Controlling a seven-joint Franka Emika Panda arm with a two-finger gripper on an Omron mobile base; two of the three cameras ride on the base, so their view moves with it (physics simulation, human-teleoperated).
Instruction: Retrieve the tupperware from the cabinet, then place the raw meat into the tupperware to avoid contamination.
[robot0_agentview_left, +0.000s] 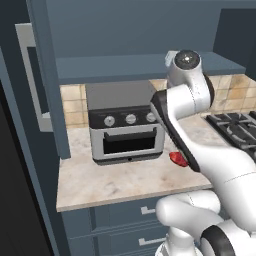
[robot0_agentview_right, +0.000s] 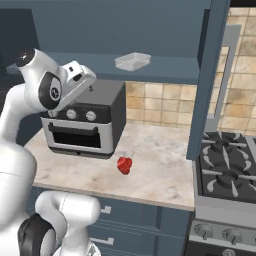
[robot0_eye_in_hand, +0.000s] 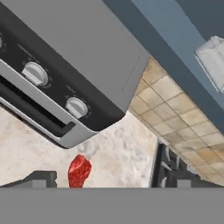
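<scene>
The tupperware (robot0_agentview_right: 132, 61) is a pale translucent container resting on the lower shelf of the cabinet (robot0_agentview_right: 165, 70), whose doors stand open. In the hand view the tupperware (robot0_eye_in_hand: 213, 61) sits at the upper right edge. The raw meat (robot0_agentview_right: 124, 165), a glossy red lump, lies on the marble counter in front of the toaster oven; it also shows as raw meat (robot0_agentview_left: 177, 158) and raw meat (robot0_eye_in_hand: 79, 169). My gripper (robot0_eye_in_hand: 109, 181) is open and holds nothing. The gripper (robot0_agentview_right: 84, 75) hovers above the oven's front right part, left of and slightly below the tupperware.
A grey toaster oven (robot0_agentview_right: 85, 120) stands at the back of the counter (robot0_agentview_right: 155, 170). A gas stove (robot0_agentview_right: 227, 170) adjoins on the right. The open cabinet door (robot0_agentview_right: 210, 75) with its silver handle hangs over the counter's right end, the other door (robot0_agentview_left: 47, 85) on the left.
</scene>
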